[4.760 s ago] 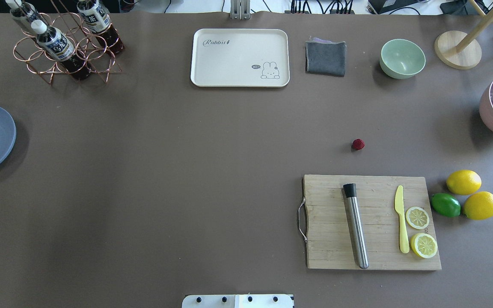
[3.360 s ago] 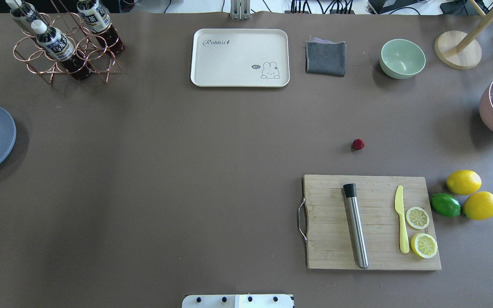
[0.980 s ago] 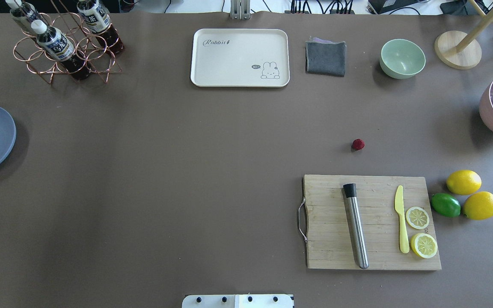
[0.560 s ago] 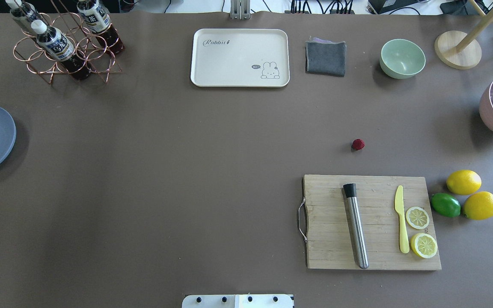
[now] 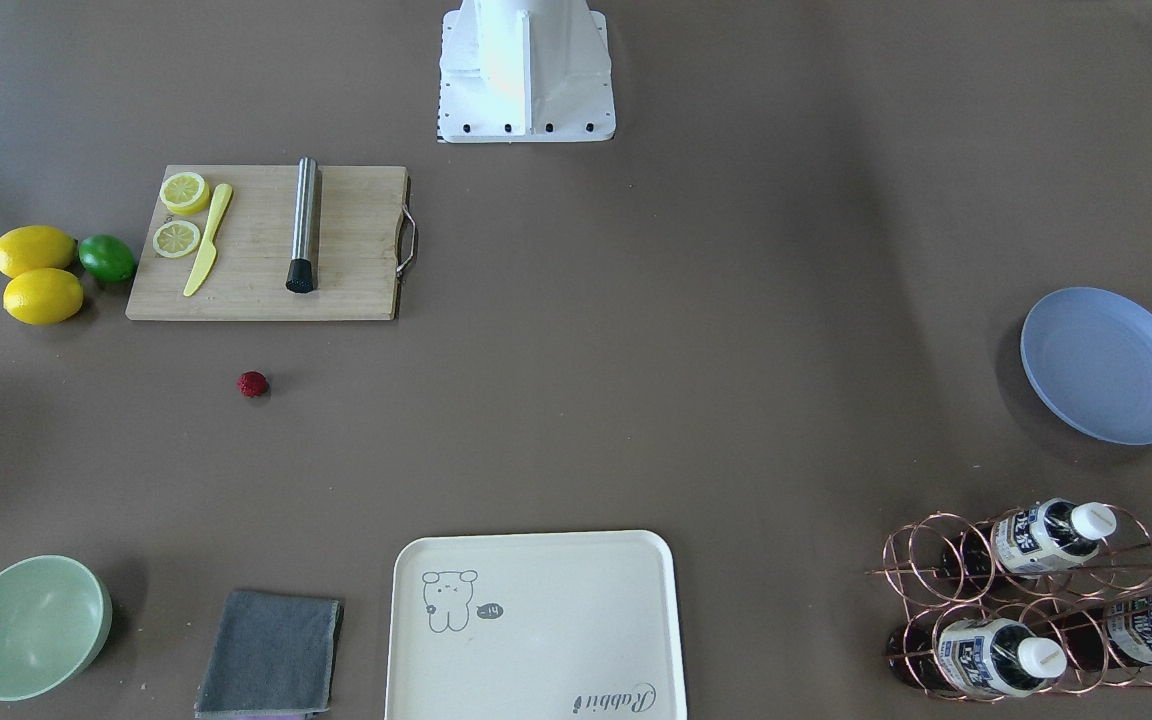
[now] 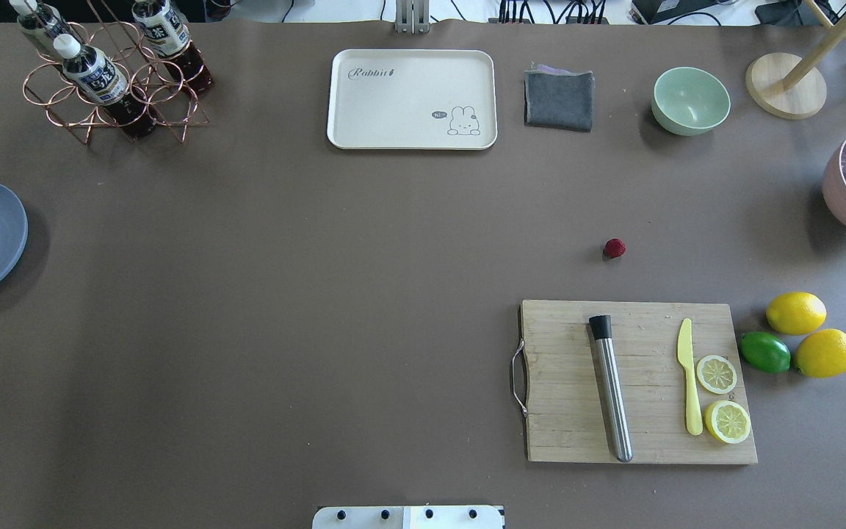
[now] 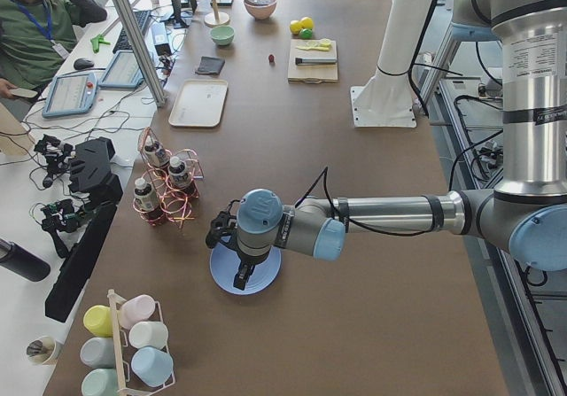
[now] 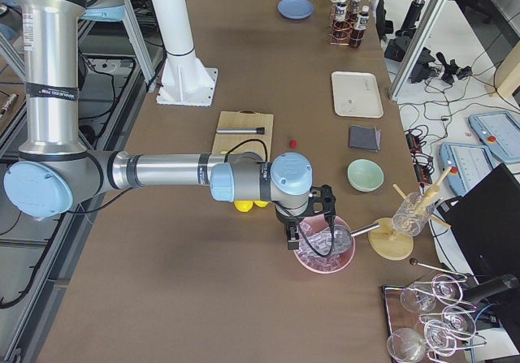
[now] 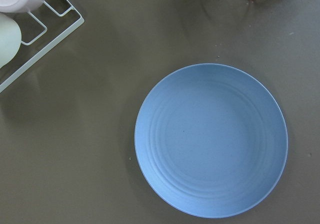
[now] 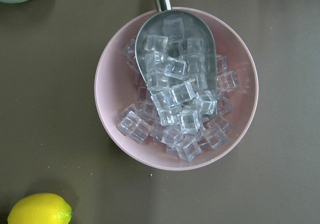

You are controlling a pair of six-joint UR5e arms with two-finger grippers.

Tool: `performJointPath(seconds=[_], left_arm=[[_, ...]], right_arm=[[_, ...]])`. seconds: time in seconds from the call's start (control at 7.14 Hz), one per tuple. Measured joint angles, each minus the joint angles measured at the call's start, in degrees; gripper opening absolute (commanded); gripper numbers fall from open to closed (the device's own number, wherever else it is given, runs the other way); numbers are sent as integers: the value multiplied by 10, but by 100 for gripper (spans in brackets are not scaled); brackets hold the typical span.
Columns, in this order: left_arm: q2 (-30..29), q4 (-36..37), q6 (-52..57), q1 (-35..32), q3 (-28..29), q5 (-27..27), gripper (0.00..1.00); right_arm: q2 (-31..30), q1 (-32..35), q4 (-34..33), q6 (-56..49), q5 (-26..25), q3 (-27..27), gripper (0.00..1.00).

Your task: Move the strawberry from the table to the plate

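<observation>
I see the strawberry (image 6: 614,248) lying on the table (image 6: 320,294) just beyond the cutting board (image 6: 562,382), well apart from the plate (image 9: 210,139). L gripper (image 7: 237,279) hangs over the plate, R gripper (image 8: 291,239) over the pink ice bowl (image 10: 106,91). Both grippers' fingers are spread wide.

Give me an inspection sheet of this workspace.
Surface: table, matte brown-grey, no spill seen.
Job's things: strawberry on the table beyond the cutting board; plate at the robot's left, nothing on it.
Clutter: steel rod, knife and lemon slices on the board; lemons, lime, tray, cloth, green bowl, bottle rack, pink bowl of ice.
Grippers: left gripper over the plate; right gripper over the pink bowl; both wide open.
Cables: a black cable loops along each forearm.
Surroundings: a person seated beside the table; cup rack.
</observation>
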Motion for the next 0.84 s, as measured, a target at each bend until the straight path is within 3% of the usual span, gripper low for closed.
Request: performJointPath(seconds=[0.28, 0.84], left_arm=[[-4, -89, -1, 0, 77, 1, 98], [-43, -127, -24, 0, 172, 2, 98]], right_arm=[[31, -37, -1, 35, 2, 1, 100], [104, -116, 1, 169, 4, 20, 100]])
